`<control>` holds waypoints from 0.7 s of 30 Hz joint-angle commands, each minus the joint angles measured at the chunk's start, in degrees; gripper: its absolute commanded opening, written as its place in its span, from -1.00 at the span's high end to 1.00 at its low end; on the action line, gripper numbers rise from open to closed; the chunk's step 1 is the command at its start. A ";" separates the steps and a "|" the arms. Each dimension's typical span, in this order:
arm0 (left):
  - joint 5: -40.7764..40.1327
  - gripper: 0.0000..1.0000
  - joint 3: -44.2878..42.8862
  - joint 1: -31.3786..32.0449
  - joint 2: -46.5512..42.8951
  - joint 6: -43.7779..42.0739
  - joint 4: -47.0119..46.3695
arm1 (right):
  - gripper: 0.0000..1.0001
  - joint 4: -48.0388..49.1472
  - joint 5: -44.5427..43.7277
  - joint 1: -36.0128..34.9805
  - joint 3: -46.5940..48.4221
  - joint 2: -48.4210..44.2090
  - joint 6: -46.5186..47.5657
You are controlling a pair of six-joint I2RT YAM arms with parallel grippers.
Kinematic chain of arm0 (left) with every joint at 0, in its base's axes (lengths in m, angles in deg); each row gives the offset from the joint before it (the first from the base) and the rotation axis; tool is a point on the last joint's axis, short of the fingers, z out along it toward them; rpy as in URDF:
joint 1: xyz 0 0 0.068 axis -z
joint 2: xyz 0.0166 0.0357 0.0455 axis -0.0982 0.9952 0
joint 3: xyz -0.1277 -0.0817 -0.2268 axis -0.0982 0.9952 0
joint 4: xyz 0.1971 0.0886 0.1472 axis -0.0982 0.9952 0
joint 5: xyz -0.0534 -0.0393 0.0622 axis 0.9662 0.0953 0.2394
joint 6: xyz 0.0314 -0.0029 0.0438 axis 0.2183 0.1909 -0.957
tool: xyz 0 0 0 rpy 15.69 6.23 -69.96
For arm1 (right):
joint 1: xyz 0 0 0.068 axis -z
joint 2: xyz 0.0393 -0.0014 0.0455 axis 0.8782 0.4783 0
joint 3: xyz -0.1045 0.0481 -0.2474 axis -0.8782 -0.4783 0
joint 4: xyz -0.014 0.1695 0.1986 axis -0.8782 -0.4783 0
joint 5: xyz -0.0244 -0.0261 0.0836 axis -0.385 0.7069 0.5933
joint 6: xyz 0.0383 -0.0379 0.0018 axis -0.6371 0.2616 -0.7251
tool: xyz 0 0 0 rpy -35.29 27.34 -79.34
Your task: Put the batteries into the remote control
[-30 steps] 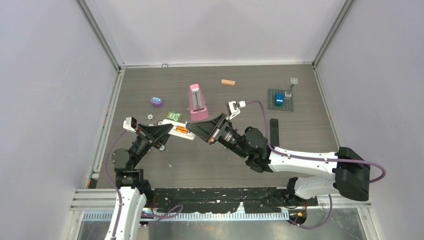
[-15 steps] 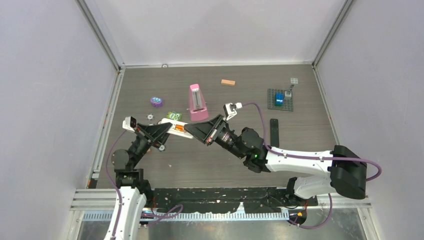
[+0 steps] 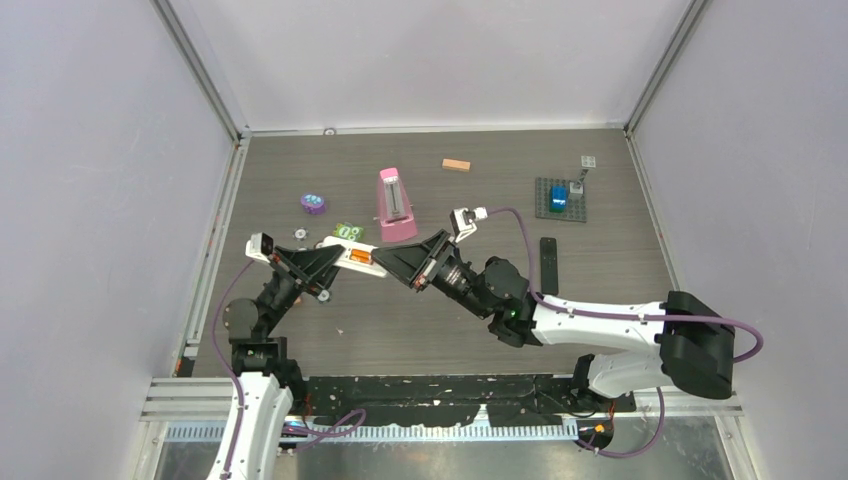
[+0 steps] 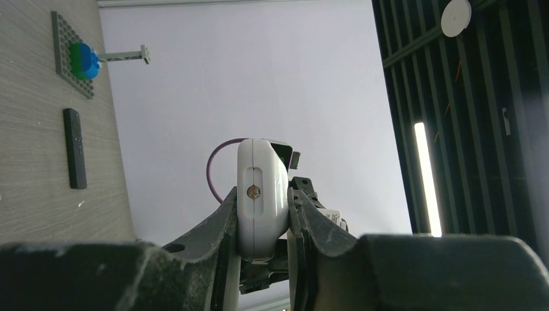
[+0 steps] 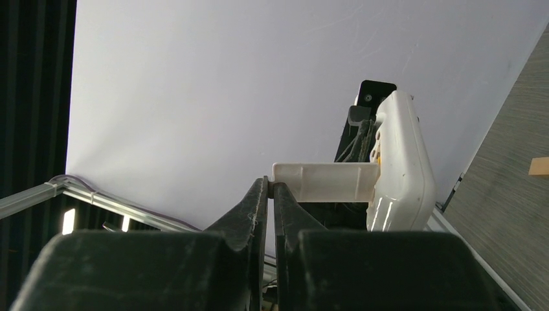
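Two grippers meet on a white remote held above the table.

The left gripper [image 4: 262, 195] clamps the white remote [image 4: 262, 170] by its narrow end, one finger pressed on each side. The right gripper [image 5: 270, 186] has its fingers pinched together on a thin white plate [image 5: 324, 181], whose far edge touches the remote's side. From above, the remote hangs between the two grippers over the table [image 3: 400, 335]. An orange battery [image 3: 361, 258] shows in its body; I cannot make out the other batteries. Just behind the remote stands a pink upright object [image 3: 395, 205]. A black remote [image 3: 547, 262] lies flat well to the right, with a grey studded baseplate [image 3: 560, 198] beyond it.
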 commanded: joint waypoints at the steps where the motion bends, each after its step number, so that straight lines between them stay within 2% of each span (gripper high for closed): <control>1: -0.71 1.00 -0.82 0.13 -0.03 1.44 -4.55 | 0.75 -0.85 -1.79 0.25 -2.33 -1.15 0.51; 21: -0.80 1.00 -0.32 0.26 0.10 0.44 -4.23 | 0.42 -2.15 -3.77 0.26 -7.27 -6.20 -3.49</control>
